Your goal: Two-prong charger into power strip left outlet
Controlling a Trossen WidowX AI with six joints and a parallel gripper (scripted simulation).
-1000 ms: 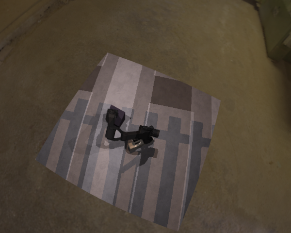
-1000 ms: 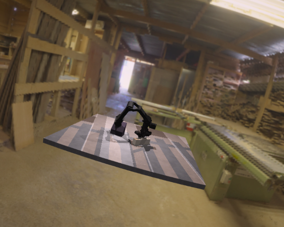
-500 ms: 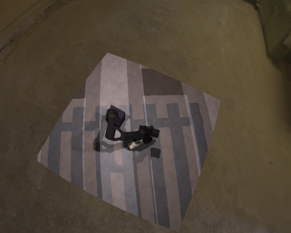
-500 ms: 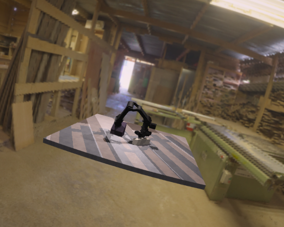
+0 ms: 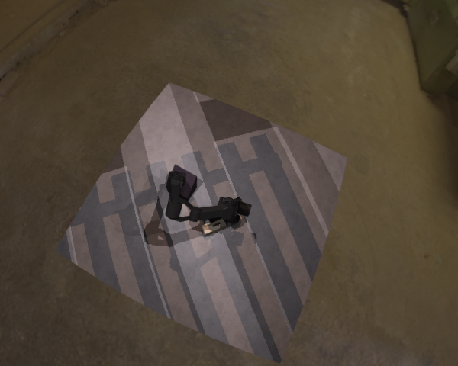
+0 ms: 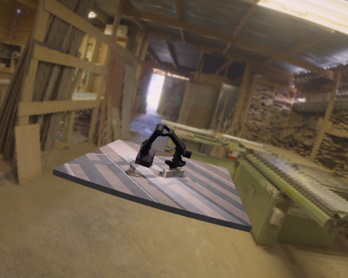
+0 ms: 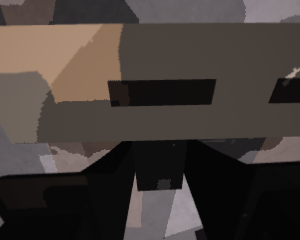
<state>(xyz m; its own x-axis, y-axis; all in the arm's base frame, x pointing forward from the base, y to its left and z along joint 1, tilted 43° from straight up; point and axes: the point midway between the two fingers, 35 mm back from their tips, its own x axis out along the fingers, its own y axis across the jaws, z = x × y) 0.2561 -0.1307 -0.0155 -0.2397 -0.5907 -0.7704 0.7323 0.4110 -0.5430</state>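
Note:
The power strip (image 5: 208,229) (image 6: 169,173) (image 7: 165,122) is a pale, long block on the mat. The wrist view shows two dark slots in its top, one whole and one cut off at the right edge. My gripper (image 6: 174,167) (image 7: 156,137) is shut on the charger (image 7: 159,172), a small dark block between the fingers. In the wrist view the charger meets the strip's lower edge in the picture. Its prongs are hidden, and I cannot tell whether they are in an outlet. In the top and exterior views the gripper is low at the strip, and the charger is too small to make out.
The arm's dark purple base (image 5: 188,183) (image 6: 145,158) stands to the left of the strip, with the arm arching over between them. The striped square tabletop (image 5: 217,284) (image 6: 198,203) lies under both. A green machine (image 6: 258,206) stands beyond the tabletop's right edge.

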